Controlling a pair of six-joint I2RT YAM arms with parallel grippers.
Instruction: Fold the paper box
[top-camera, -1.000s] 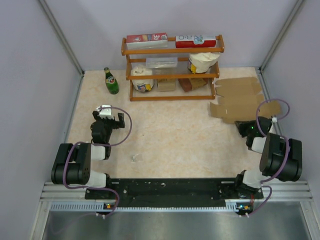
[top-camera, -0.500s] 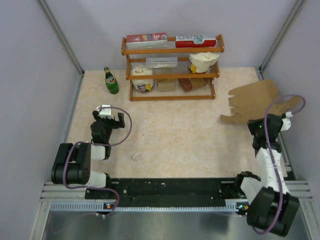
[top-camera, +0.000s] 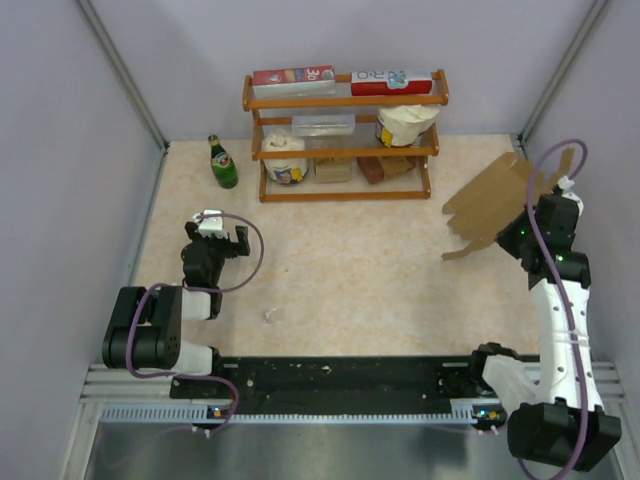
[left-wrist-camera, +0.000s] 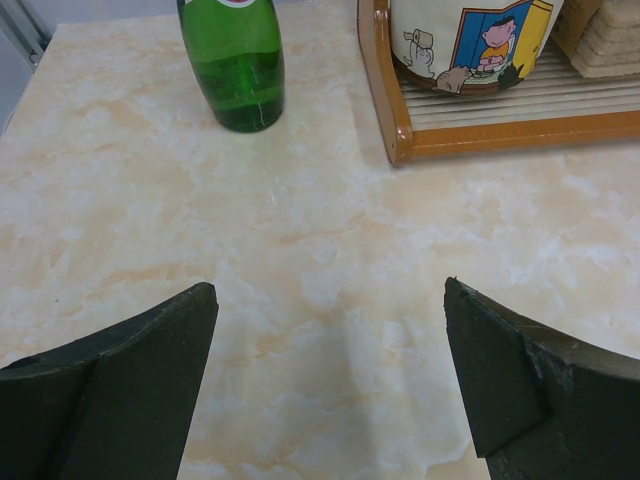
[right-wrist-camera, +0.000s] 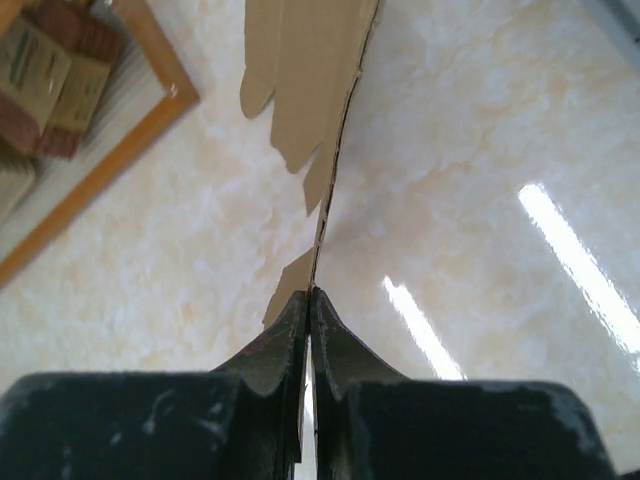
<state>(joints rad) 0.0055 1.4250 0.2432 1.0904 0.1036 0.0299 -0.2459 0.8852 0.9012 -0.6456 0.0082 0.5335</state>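
One paper box (top-camera: 490, 205): a flat kraft-brown die-cut sheet with tabbed flaps, tilted above the table's (top-camera: 350, 260) right edge, pinched edge-on by the right gripper (right-wrist-camera: 309, 300). Left gripper (left-wrist-camera: 330, 340) spread wide, empty.

The beige marbled table (top-camera: 370, 270) carries a wooden rack (top-camera: 340, 196) at twelve o'clock, with a green bottle (top-camera: 222, 163) standing upright near it at eleven. A small pale scrap (top-camera: 272, 316) lies toward seven.
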